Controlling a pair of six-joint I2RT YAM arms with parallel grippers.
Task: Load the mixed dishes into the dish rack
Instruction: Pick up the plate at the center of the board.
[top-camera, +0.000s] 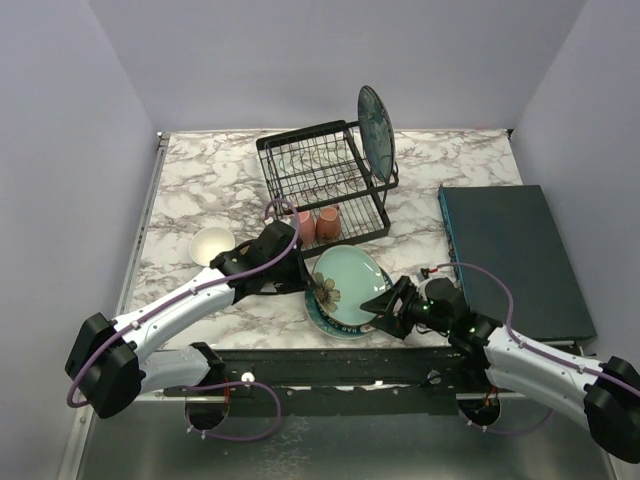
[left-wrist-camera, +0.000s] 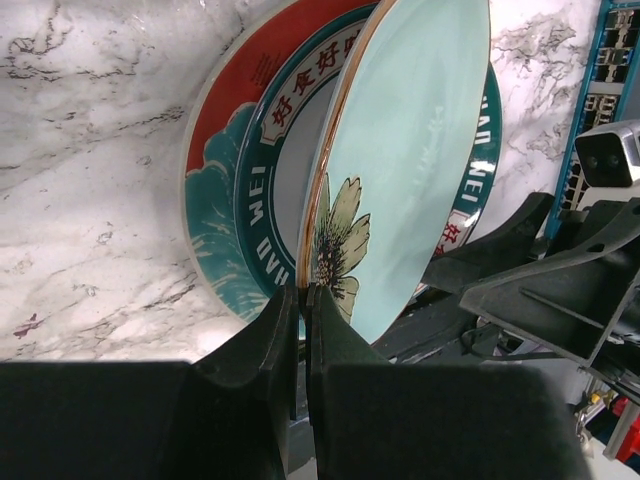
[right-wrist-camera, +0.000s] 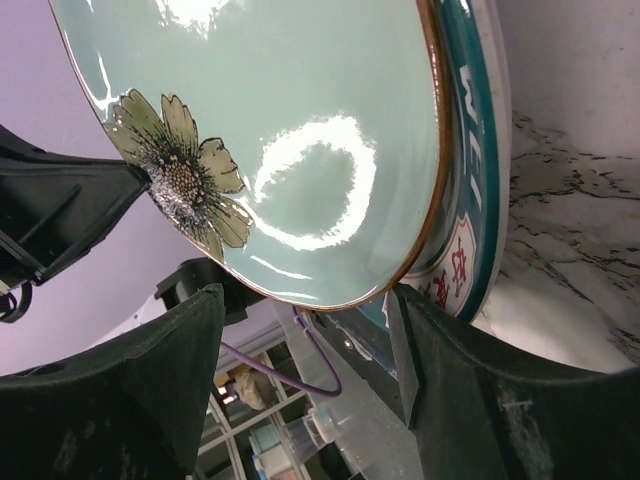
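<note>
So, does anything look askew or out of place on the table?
Yes: the pale green flowered plate sits tilted, one side pinched by the left gripper and held above the teal-banded plate beneath it.

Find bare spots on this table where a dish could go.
Free: marble left of the rack, behind the bowl; marble behind the slab, right of the rack. Crowded: near centre, where left hand and right hand meet at the green plate, mugs just behind.

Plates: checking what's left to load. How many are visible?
4. One dark plate stands in the rack; a pale green flowered plate is tilted up in the left gripper; under it lie a teal-rimmed plate and a red plate. More may be hidden.
</note>
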